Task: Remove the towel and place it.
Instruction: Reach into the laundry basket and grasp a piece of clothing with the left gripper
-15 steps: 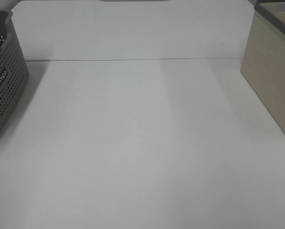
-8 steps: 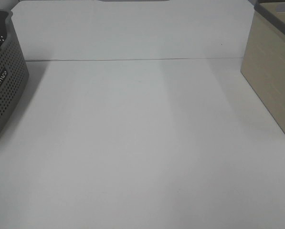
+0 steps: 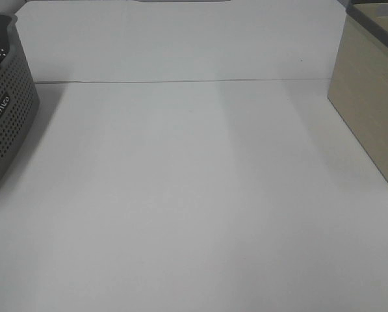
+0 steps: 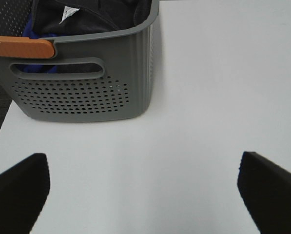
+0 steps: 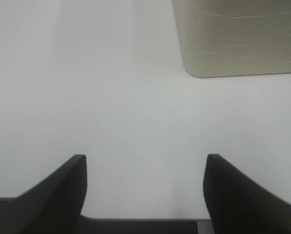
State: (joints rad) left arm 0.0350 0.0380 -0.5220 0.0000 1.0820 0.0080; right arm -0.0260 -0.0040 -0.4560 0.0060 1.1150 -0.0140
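Overhead: grey basket (image 3: 8, 117) far left, beige bin (image 3: 369, 104) far right. Neither arm shows, and the basket's inside is cut off.

Left wrist: towel (image 4: 104, 14) bunched in the basket. Left gripper (image 4: 141, 163) is spread wide, empty and short of it. We'd clear the rim and pinch a top fold. Blue cloth (image 4: 30, 33) beneath is unclear.

Right wrist: right gripper (image 5: 145, 161) parted, empty.

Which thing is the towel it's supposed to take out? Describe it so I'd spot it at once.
Start at the white table and find the grey perforated plastic basket at its left edge, the one with an orange handle. The towel is the near-black soft cloth heaped inside it. Unlike the bright blue fabric beside it, it is dark and carries a small white label.
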